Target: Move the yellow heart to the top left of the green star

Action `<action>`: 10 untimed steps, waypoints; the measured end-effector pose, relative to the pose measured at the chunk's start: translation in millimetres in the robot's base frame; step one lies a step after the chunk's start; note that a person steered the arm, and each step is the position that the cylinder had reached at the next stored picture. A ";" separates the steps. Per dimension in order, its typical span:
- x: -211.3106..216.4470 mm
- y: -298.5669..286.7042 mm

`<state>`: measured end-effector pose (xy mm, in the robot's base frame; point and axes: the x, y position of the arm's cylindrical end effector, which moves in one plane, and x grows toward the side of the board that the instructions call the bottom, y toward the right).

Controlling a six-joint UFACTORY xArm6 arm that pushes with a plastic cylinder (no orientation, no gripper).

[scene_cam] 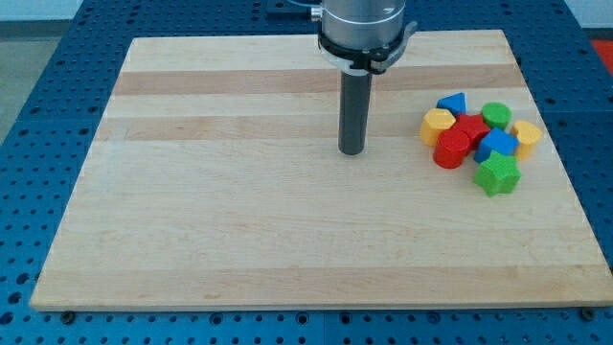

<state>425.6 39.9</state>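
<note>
Yellow, and wedged at the view's right end of the cluster, the yellow heart lay well to the view's right of my tip, with the other blocks between them. No pincer exists on this rig, so nothing was open, clenched or grasping; the plain dark rod stood upright on bare pale wooden board, touching no block. The green star sat at the cluster's bottom edge, below and slightly left of the heart. Packed beside them were a yellow hexagon-like block, a blue triangle, a green cylinder, a red cylinder, a red star-like block and a blue block. All looked matte, chunky and smooth-faced. I judged the heart needed carrying leftward past the star.
</note>
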 end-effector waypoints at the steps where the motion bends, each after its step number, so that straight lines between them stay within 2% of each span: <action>1: -0.7 -3.2; 2: -101.1 -7.6; 3: -152.3 -7.5; 4: -182.1 62.7; 5: -216.8 156.7; 6: -231.9 198.5; 8: -162.9 193.5; 9: -173.7 229.0; 10: -128.4 256.8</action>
<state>297.3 296.7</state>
